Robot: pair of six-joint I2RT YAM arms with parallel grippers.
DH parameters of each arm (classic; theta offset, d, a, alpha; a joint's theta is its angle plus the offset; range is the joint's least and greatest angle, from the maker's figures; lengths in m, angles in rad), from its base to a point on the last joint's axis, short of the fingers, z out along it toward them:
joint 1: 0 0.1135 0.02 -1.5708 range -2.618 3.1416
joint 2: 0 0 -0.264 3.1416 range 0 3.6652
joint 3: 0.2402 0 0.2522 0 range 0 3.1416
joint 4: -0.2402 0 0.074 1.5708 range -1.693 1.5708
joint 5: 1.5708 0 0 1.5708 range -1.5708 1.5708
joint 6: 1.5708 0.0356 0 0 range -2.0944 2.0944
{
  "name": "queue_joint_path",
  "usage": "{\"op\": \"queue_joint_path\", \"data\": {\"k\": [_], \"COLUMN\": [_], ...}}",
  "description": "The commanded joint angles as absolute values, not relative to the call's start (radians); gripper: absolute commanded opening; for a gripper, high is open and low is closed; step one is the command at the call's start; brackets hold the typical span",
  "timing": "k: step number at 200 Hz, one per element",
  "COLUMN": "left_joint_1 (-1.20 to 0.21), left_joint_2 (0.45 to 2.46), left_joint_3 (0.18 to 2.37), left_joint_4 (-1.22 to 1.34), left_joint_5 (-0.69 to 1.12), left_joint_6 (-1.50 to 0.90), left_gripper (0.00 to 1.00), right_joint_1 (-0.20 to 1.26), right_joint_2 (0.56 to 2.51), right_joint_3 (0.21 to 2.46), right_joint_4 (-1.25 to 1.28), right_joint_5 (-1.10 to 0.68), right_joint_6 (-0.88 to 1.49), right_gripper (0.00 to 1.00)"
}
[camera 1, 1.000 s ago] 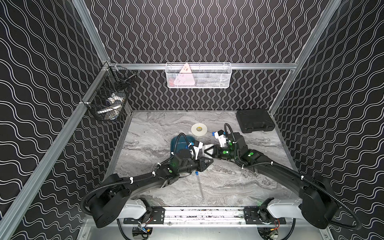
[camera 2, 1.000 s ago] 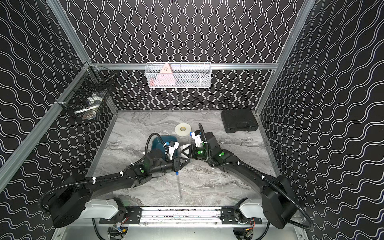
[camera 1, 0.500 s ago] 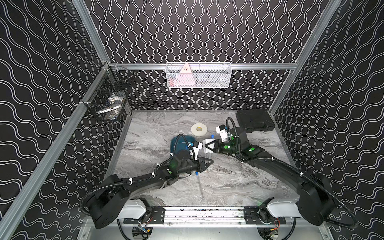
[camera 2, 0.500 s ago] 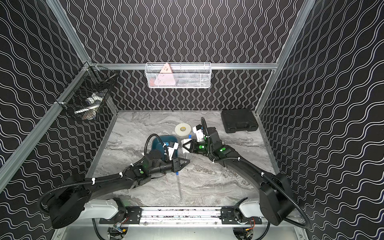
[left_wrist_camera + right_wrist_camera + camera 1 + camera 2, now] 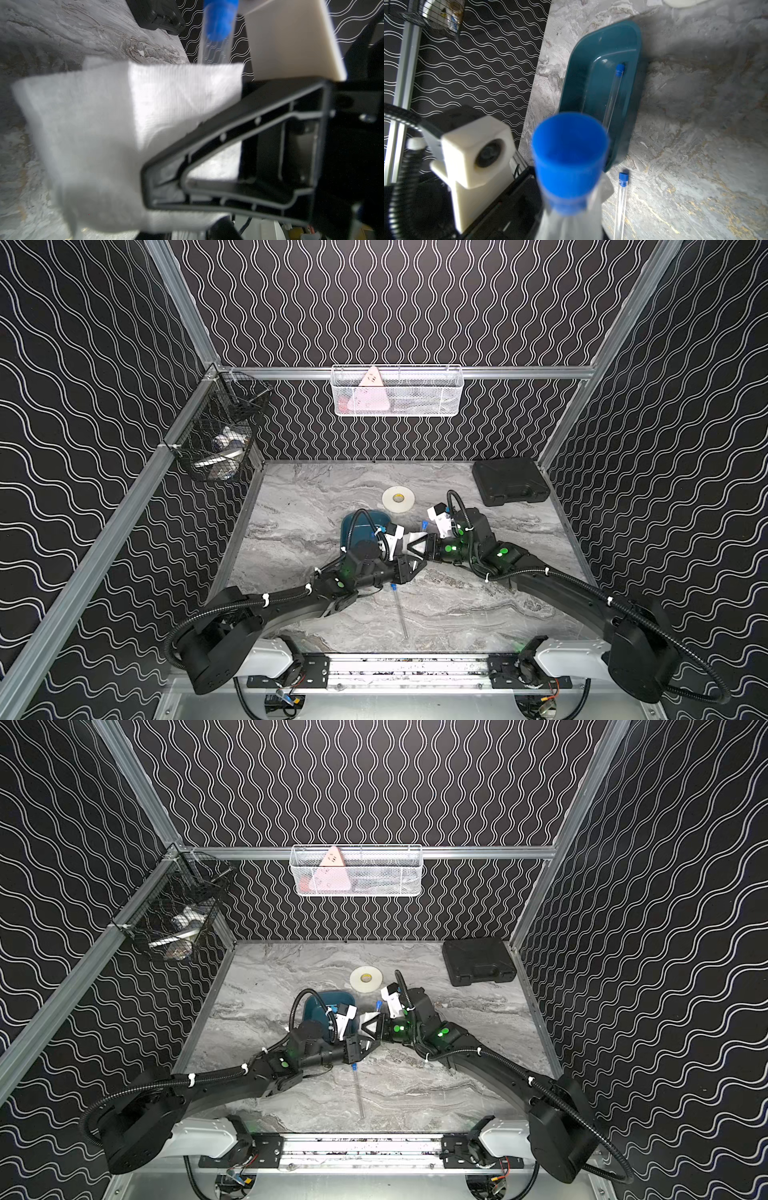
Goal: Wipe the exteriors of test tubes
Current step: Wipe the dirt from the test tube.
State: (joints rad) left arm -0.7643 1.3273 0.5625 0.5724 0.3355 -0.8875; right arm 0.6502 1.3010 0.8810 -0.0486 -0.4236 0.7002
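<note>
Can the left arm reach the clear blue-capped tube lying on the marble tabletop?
Probably yes: the clear blue-capped tube lies uncovered beside it, while the right pincer is busy with white tissue.

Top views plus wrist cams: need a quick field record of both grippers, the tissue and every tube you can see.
left gripper: part open, close beside right gripper, above the table
right gripper: shut on held tube, blue cap end toward its wrist camera
tissue: white, off the table; held tube runs behind it in the left wrist view
tray tube: lying along one wall inside the teal tray
table tube: flat on the table, outside the tray, ungripped
tubes seen: three
</note>
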Motion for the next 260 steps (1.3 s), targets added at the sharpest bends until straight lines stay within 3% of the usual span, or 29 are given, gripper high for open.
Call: {"op": "queue_joint_path", "data": {"k": [1, 23, 84, 149, 200, 260], "left_joint_1": [-0.763, -0.763, -0.763, -0.764, -0.763, -0.74], "left_joint_2": [1.308, 1.297, 1.314, 1.338, 1.284, 1.083], "left_joint_3": [0.557, 0.557, 0.574, 0.575, 0.559, 0.592], "left_joint_4": [0.572, 0.56, 0.569, 0.601, 0.547, 0.268], "left_joint_5": [0.322, 0.318, 0.326, 0.324, 0.308, 0.216], "left_joint_6": [-0.888, -0.883, -0.872, -0.887, -0.876, -0.79], "left_gripper": [0.29, 0.28, 0.14, 0.13, 0.24, 0.38], "right_joint_1": [0.611, 0.601, 0.605, 0.699, 0.656, 0.621], "right_joint_2": [1.322, 1.352, 1.34, 1.321, 1.312, 1.304], "right_joint_3": [0.937, 0.981, 0.913, 0.82, 0.91, 0.928], "right_joint_4": [-0.061, -0.081, -0.019, 0.066, -0.065, -0.187], "right_joint_5": [-0.446, -0.472, -0.515, -0.455, -0.431, -0.472], "right_joint_6": [0.651, 0.626, 0.677, 0.761, 0.66, 0.566], "right_gripper": [0.17, 0.17, 0.18, 0.21, 0.17, 0.17]}}
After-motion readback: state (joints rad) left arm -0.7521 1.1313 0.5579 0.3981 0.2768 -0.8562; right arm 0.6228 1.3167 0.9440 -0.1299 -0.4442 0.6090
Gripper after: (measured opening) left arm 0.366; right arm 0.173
